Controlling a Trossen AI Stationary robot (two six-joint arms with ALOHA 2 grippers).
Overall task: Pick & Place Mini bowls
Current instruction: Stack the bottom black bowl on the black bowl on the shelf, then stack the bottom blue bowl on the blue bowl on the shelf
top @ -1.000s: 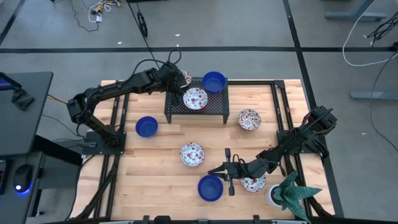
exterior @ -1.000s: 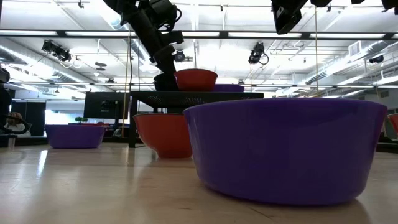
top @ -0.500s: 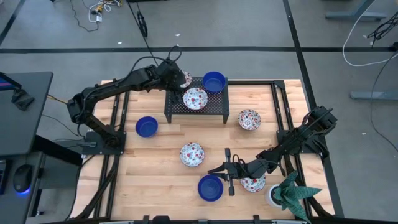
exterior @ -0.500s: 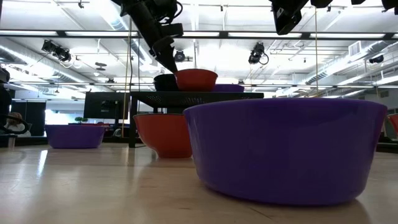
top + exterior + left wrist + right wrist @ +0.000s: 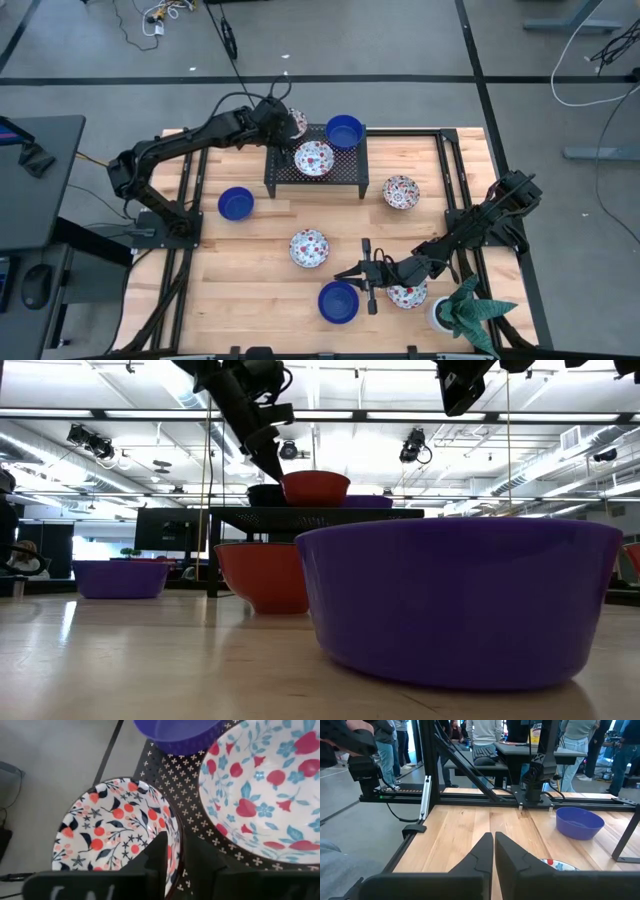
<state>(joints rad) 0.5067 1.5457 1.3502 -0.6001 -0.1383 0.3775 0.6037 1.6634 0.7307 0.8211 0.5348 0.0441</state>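
Observation:
A black perforated rack [image 5: 315,178] at the table's far side carries three mini bowls: a dotted white one [image 5: 297,125] [image 5: 112,827] on its far-left corner, a floral one [image 5: 313,158] and a blue one [image 5: 344,131]. My left gripper [image 5: 283,122] [image 5: 177,860] hovers just above the dotted bowl's rim, open, its tips [image 5: 270,465] clear of it. On the table rest blue bowls [image 5: 236,203] [image 5: 339,301] and floral bowls [image 5: 309,247] [image 5: 401,192] [image 5: 407,295]. My right gripper [image 5: 346,272] [image 5: 493,840] hangs shut over the near part of the table, beside the near blue bowl.
A white pot with a green plant [image 5: 470,310] stands at the near right corner, by the right arm. Bare wood lies between the rack and the near bowls. People stand in the room beyond the table's left edge [image 5: 485,735].
My left gripper has risen from the dotted bowl on the rack's far-left corner, and the bowl has stayed on the rack. The right arm has kept still.

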